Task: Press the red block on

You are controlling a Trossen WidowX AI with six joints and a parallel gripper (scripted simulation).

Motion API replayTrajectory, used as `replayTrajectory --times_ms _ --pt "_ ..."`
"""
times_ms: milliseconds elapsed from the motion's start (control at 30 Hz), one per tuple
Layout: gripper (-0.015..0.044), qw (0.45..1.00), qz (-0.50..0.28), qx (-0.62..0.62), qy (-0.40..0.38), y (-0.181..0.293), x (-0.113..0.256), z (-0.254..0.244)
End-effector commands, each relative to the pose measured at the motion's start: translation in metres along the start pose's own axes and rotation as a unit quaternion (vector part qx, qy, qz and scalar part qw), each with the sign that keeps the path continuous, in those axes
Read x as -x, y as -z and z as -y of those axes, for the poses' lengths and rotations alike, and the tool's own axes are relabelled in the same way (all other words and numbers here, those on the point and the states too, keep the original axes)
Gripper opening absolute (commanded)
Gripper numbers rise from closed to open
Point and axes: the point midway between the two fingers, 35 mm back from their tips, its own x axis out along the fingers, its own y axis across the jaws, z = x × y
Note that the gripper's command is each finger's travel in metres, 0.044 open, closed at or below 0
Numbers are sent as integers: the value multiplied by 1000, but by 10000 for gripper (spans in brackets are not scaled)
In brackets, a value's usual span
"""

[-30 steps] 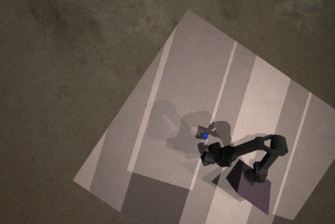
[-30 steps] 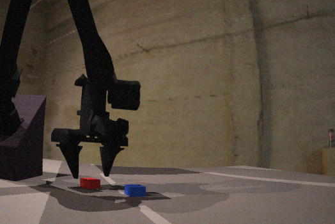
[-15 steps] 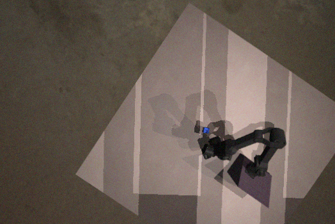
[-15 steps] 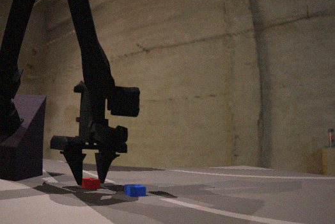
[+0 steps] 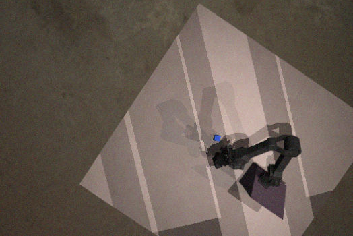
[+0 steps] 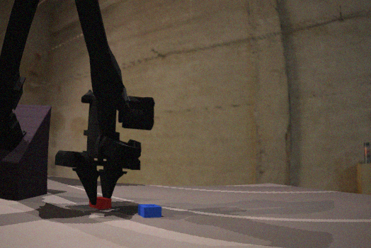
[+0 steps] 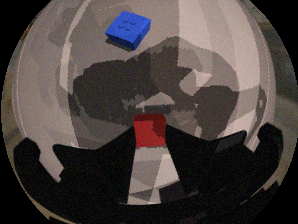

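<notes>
Gripper (image 5: 220, 159) (image 6: 100, 200) (image 7: 149, 128), clamped on red block (image 6: 102, 203) (image 7: 150, 131) between its fingertips; blue block (image 5: 217, 137) (image 6: 149, 210) (image 7: 128, 30), apart, ahead of the gripper, turned askew to it; probable fault: studs missed and blue block shoved, should the wrist descend unaligned.

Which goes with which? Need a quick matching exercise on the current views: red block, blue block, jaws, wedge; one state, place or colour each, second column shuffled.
1. Red block
2. Blue block
3. Jaws
4. Wedge

A. purple, beside the arm's base
B. shut on a block
C. between the two fingertips
D. apart from the jaws, studs on top

Pairs: 1-C, 2-D, 3-B, 4-A
</notes>
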Motion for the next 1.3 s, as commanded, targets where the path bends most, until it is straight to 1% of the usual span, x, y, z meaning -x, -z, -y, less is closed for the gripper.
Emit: replayTrajectory --times_ms 0,100,300,667,1033,1267 --pt "0 1000 2 9 -2 0 1 -1" --pt "0 999 5 32 -18 -1 7 -9" --pt "0 999 3 30 -20 -1 21 -13" --pt "0 1000 -2 18 -14 -2 67 -18" --pt "0 1000 -1 5 -1 2 117 -13" --pt "0 1000 -1 -10 -2 -4 118 -14"
